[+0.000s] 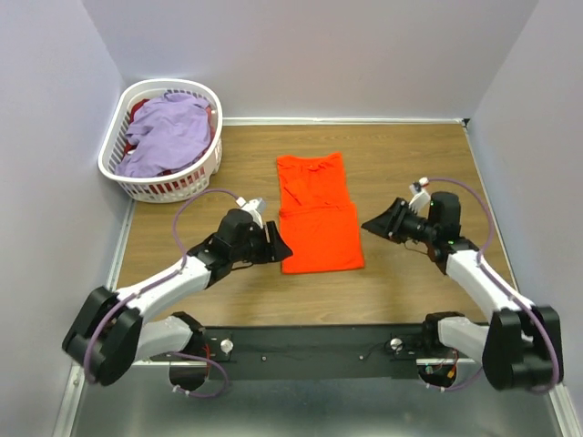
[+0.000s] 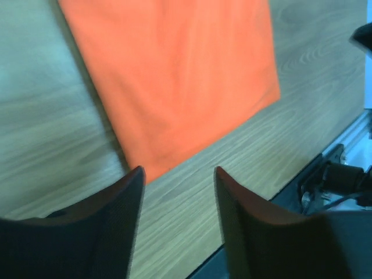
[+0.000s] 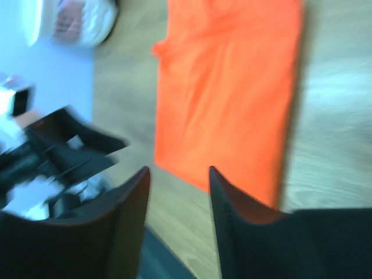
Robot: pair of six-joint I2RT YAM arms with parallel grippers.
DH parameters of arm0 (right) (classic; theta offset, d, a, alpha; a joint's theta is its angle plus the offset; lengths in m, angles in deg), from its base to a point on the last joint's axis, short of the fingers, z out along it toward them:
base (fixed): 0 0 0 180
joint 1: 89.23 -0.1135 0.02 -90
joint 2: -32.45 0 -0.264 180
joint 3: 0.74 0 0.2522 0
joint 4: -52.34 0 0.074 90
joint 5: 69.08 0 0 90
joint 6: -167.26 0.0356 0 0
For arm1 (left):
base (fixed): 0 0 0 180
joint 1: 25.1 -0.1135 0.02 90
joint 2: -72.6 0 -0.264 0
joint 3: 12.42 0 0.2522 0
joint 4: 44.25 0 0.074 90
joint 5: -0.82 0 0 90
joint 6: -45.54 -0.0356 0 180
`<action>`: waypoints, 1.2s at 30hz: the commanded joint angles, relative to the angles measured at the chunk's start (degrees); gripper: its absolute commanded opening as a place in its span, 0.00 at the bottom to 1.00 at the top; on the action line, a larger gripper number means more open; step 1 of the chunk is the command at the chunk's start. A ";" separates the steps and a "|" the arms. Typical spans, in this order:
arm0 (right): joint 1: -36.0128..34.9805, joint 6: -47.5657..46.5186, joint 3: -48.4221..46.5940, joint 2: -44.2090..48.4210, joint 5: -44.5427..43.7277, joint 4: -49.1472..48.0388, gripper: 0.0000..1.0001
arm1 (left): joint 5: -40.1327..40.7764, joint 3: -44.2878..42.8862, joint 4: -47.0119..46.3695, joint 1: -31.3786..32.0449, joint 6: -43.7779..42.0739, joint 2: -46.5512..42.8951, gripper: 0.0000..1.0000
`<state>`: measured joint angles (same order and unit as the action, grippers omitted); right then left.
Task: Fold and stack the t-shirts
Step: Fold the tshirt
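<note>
A bright orange t-shirt (image 1: 317, 211) lies folded into a narrow strip in the middle of the wooden table, its near part doubled over. A lavender t-shirt (image 1: 167, 135) is heaped in the basket at the back left. My left gripper (image 1: 281, 244) hangs open just left of the orange shirt's near left corner (image 2: 145, 168), holding nothing. Across the cloth, my right gripper (image 1: 372, 224) is open too, empty, just off the shirt's right edge (image 3: 232, 99). In both wrist views bare wood shows between the fingers.
A white slotted laundry basket (image 1: 117, 146) stands in the back left corner with red cloth under the lavender one. Grey walls close the table on three sides. The black rail (image 1: 310, 350) with both arm bases runs along the near edge.
</note>
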<state>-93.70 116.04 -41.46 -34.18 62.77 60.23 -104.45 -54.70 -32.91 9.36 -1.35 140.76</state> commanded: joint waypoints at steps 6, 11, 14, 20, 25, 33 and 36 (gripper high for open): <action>-10.17 -6.97 -12.85 1.08 -33.10 35.47 0.63 | 20.35 -6.55 21.83 -0.18 -4.00 -10.85 0.91; -16.62 -5.48 -14.87 -6.13 -37.98 37.60 0.63 | 20.72 -7.61 24.47 0.00 -4.09 -12.35 0.98; -19.26 -4.77 -15.23 -9.65 -39.91 37.16 0.61 | 20.80 -7.35 24.48 0.52 -3.39 -12.26 0.98; -21.02 -3.89 -15.14 -13.78 -38.86 33.38 0.55 | 20.72 -6.99 23.69 2.54 -2.16 -10.60 0.98; -22.16 -3.45 -14.09 -16.07 -38.59 30.31 0.52 | 21.24 -7.08 22.90 4.83 -1.45 -8.84 0.94; -23.48 -2.40 -10.84 -18.80 -39.39 27.23 0.48 | 22.38 -7.26 20.96 8.51 -0.22 -3.48 0.92; -23.48 -2.22 -9.96 -17.92 -40.08 28.18 0.47 | 23.00 -7.87 20.96 9.83 0.22 -1.64 0.92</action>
<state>-116.61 113.16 -54.86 -50.36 26.09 87.11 -84.23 -61.19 -11.16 17.55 -2.44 137.44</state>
